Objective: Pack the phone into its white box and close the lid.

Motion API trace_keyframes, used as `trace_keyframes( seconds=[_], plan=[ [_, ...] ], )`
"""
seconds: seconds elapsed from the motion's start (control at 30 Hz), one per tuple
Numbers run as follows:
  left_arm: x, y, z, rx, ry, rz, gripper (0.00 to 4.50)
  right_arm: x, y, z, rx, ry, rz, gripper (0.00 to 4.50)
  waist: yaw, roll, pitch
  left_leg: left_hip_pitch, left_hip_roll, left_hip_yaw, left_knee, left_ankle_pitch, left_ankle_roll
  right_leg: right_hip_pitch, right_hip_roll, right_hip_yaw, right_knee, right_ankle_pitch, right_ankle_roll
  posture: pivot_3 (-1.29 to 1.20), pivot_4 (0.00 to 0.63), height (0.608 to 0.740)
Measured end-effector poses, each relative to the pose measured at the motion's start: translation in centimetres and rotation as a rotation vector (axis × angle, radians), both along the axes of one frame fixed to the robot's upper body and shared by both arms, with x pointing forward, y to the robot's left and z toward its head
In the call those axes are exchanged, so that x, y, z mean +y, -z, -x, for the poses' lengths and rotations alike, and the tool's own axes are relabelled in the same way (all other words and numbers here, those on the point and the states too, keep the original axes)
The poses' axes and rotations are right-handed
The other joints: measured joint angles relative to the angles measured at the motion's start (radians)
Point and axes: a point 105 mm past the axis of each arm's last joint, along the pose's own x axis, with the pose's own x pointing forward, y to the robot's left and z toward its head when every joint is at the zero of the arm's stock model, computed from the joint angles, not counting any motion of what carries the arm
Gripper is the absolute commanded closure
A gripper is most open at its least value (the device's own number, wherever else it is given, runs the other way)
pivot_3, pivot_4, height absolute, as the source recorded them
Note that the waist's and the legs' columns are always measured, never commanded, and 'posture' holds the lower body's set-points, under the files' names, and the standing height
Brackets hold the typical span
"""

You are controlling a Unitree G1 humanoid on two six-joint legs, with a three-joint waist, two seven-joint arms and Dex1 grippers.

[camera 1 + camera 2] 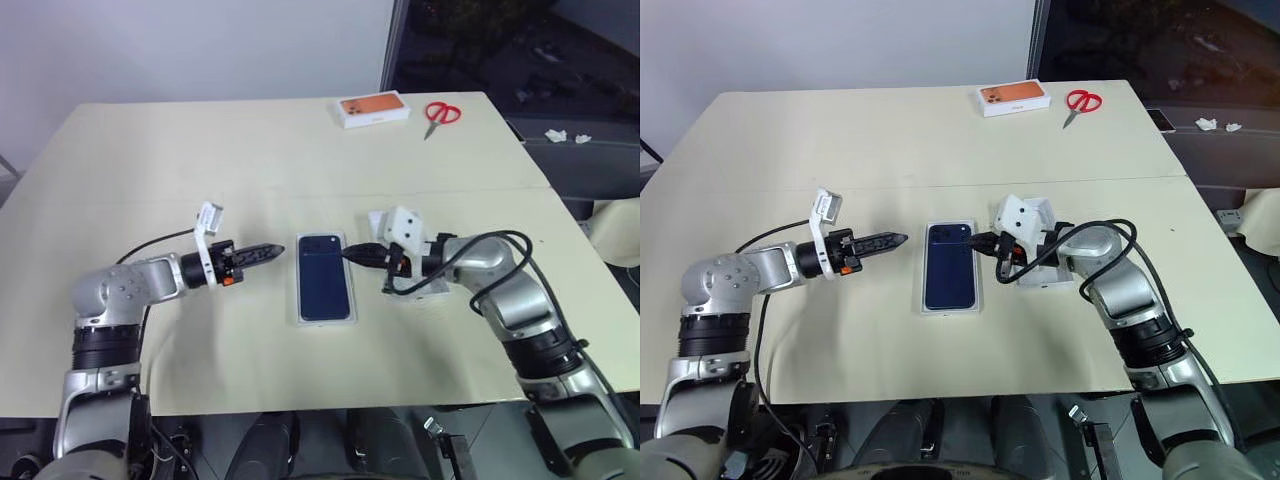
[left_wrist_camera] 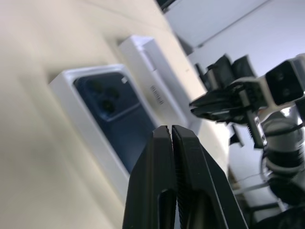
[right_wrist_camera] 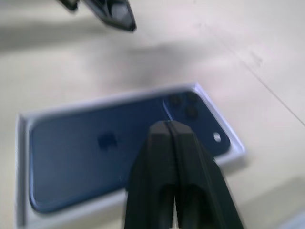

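One lid [image 1: 325,277], two closed, empty hands: left hand [image 1: 281,250], right hand [image 1: 349,254].

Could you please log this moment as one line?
phone: in white box | lid: off, under right arm | left pincer: shut, empty | right pincer: shut, empty

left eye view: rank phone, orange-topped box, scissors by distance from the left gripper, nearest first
1. phone: face down in the white box, just right of the shut left gripper.
2. orange-topped box: far edge of the table, right of centre.
3. scissors: far edge, further right, beside that box.
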Motion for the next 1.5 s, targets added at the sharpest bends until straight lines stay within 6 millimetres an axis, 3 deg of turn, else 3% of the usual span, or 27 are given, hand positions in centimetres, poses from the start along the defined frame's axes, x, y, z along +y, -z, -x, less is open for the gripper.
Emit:
trace_keyframes(
  seconds=[0.13,0.37,0.47,0.63,1.0,1.5],
  plan=[
    [0.1,2.1,0.5,0.043,0.010,-0.077,4.50,-0.4,0.9,-0.4,-0.023,0.017,0.056,4.48,0.001,0.000,0.000,0.000,0.000,0.000,0.000,0.000,0.000,0.000,0.000,0.000,0.000,0.000,0.000,0.00,0.150,0.740],
    [1.0,5.1,-0.4,0.036,-0.034,-0.267,4.50,-1.0,3.2,-0.9,-0.080,0.037,0.206,4.48,0.003,0.000,0.000,0.000,0.000,0.000,0.000,0.002,-0.003,0.000,0.000,0.000,0.000,0.000,0.000,0.00,0.150,0.740],
    [-0.2,5.2,-0.3,-0.003,0.007,-0.288,4.50,-1.4,4.0,-0.9,-0.097,0.037,0.256,4.48,0.006,0.000,0.000,0.000,-0.001,0.000,0.000,0.001,-0.002,0.001,-0.001,0.000,0.000,0.000,0.000,0.00,0.150,0.740],
    [-4.0,5.5,0.3,-0.014,0.088,-0.252,4.50,-1.8,4.6,-0.7,-0.082,0.036,0.280,4.48,0.017,0.000,0.000,0.000,-0.001,0.000,0.001,0.000,0.000,0.001,-0.001,0.000,0.000,0.000,0.000,0.00,0.150,0.740],
    [-7.8,5.5,0.1,0.003,0.150,-0.232,4.50,-5.1,4.9,1.4,-0.021,0.052,0.319,4.48,0.033,0.000,0.000,0.000,-0.004,0.000,0.003,0.000,0.000,0.004,-0.004,-0.001,-0.002,0.000,0.000,0.00,0.150,0.740],
    [-10.2,5.5,0.9,0.008,0.226,-0.222,4.50,-7.4,4.8,2.0,-0.014,0.068,0.360,4.48,0.027,0.000,0.000,0.001,-0.004,0.000,0.004,0.000,0.000,0.005,-0.005,-0.002,-0.001,0.000,0.001,0.00,0.150,0.740]
  ],
)
